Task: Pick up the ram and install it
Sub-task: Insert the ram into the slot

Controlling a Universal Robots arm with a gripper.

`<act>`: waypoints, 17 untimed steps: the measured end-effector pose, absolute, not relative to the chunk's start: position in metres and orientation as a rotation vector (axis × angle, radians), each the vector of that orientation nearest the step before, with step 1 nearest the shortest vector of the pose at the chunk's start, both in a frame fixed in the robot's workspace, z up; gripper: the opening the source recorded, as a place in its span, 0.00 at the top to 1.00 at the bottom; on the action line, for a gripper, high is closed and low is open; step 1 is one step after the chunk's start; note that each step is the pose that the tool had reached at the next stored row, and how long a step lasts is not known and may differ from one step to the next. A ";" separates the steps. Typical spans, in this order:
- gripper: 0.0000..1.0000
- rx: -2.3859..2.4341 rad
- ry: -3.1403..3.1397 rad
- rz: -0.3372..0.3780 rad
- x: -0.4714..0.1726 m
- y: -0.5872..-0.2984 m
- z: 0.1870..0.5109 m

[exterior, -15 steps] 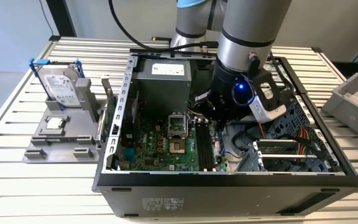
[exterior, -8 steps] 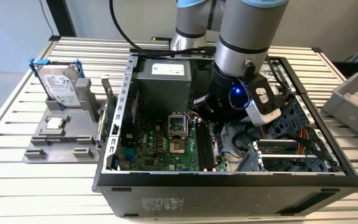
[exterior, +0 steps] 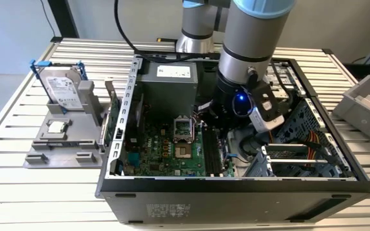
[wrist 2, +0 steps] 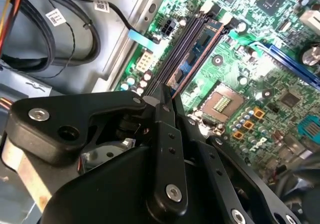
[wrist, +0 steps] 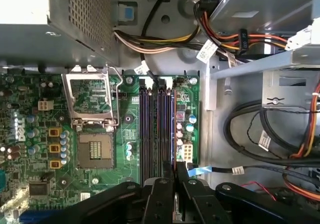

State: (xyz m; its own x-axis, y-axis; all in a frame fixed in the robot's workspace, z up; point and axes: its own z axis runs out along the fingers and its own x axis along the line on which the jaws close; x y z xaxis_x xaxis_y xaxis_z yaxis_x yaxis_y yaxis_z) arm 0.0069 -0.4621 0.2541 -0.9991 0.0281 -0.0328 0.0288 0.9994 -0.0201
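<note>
Hovering hand (wrist: 173, 176) sets ram (wrist: 173, 129) into slot.

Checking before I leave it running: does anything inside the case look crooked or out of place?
Nothing looks askew. The thin green-blue ram stick lines up with the black memory slots, pinched in the gripper. Only the silver processor socket stands open and empty.

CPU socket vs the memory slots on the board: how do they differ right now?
Shape: the CPU socket is one square; the memory slots are long narrow dark strips side by side. State: the CPU socket is empty, its metal cover swung open; the memory slots have the ram at the outermost one, gripped by the fingers. Both sit on the green motherboard.
</note>
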 end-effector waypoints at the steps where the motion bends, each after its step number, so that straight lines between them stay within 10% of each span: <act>1: 1.00 0.045 3.109 -0.032 0.007 -0.462 0.252; 17: 1.00 0.046 3.107 -0.030 0.008 -0.463 0.223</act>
State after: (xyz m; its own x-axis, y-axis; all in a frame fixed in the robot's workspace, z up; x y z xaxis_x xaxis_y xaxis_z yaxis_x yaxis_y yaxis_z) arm 0.0080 -0.4629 0.2232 -0.9990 0.0292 -0.0340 0.0298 0.9994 -0.0189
